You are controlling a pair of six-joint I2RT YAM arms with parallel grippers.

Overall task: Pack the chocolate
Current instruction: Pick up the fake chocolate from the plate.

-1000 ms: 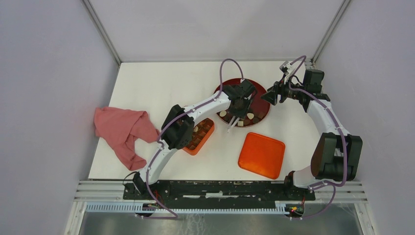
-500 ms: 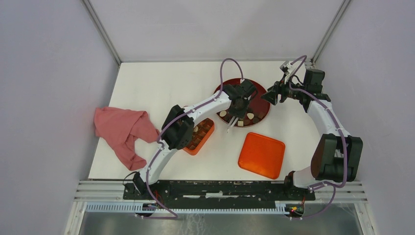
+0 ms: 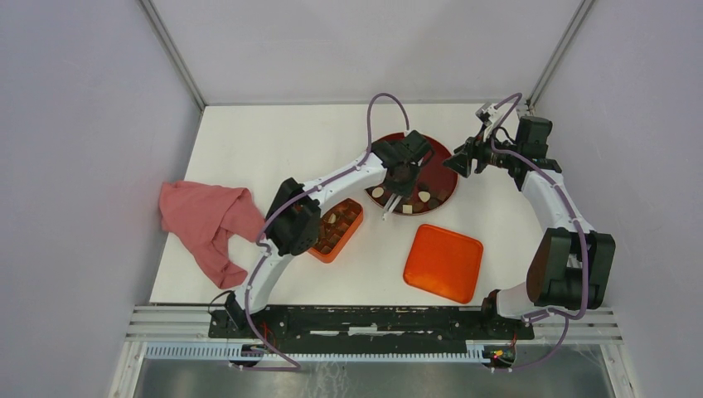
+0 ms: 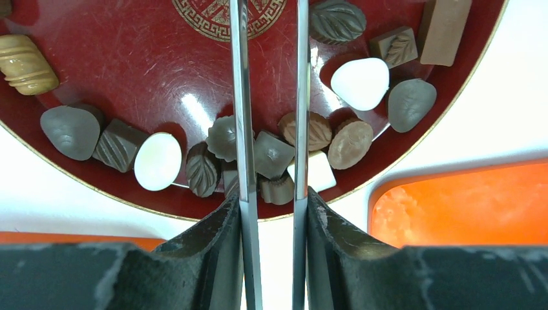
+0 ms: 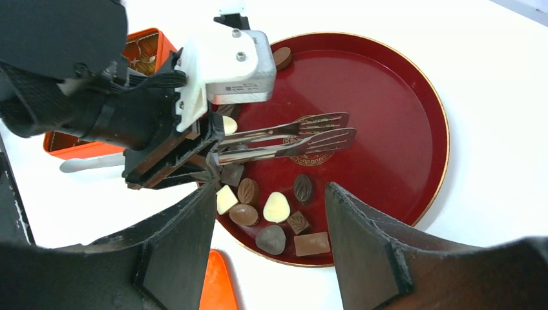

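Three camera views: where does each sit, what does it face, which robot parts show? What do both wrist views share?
Top: above and behind the bases, facing down at the table; left arm and right arm show.
Left wrist: looking along the tongs onto the chocolates; the left fingers show.
Right wrist: beside the plate, facing the left gripper; the open right fingers show.
Shared: both wrist views show plate, chocolates, tongs.
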